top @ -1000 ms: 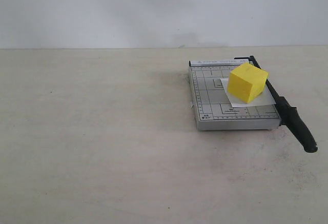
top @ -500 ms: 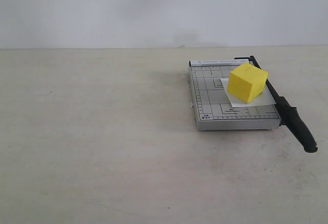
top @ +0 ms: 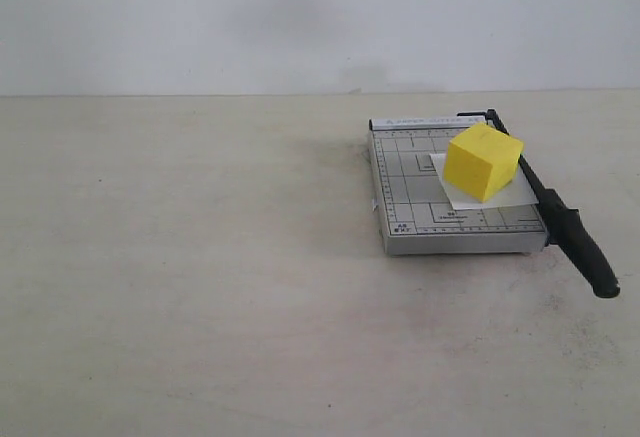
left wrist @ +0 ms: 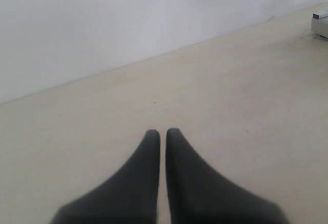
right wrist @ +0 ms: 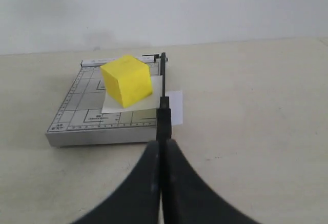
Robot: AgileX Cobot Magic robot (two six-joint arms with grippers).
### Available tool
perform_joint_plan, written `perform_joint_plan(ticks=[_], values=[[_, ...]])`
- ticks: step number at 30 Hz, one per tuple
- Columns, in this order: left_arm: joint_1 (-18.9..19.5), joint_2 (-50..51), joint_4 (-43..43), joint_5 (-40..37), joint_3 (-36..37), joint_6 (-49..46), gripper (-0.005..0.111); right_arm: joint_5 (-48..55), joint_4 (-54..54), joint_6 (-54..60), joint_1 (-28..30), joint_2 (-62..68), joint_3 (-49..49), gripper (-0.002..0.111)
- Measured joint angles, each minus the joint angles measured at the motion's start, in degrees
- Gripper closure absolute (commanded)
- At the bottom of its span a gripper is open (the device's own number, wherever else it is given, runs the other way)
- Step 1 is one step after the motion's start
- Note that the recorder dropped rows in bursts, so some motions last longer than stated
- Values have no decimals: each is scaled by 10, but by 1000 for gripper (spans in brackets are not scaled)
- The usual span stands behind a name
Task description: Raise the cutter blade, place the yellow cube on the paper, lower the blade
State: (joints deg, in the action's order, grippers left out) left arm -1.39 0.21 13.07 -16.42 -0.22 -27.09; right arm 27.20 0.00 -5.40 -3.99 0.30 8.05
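Tabletop (top: 200, 287): beige.
Hidden: paper (top: 512, 195) partly under yellow cube (top: 482, 162); cutter blade (top: 560, 219) handle behind right gripper (right wrist: 162, 143).
Left gripper (left wrist: 162, 131): pinched together, empty; right likewise.

The cutter blade (top: 550, 202), a long thin black arm ending in a thick rounded black handle, lies lowered flat along the right edge of the grey gridded board (top: 400, 182) in the exterior view, with its handle reaching past the board's near corner. The yellow cube (top: 482, 162), bright and matte, sits upright on the paper (top: 520, 194), turned slightly askew to the grid and just beside the blade's arm. The paper is a small white sheet lying flat and a little skewed on the board, and a strip of it pokes out past the blade.
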Motion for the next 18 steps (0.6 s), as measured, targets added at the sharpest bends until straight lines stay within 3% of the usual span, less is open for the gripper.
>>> perform_joint_plan(ticks=[5, 12, 18], values=[[0, 0, 0, 1, 0, 0, 102, 1, 19, -48, 33, 0, -76, 109], [0, 0, 0, 1, 0, 0, 102, -89, -7, 14, 41, 0, -81, 109], [0, 0, 0, 1, 0, 0, 102, -66, -23, 15, 42, 0, -81, 109]])
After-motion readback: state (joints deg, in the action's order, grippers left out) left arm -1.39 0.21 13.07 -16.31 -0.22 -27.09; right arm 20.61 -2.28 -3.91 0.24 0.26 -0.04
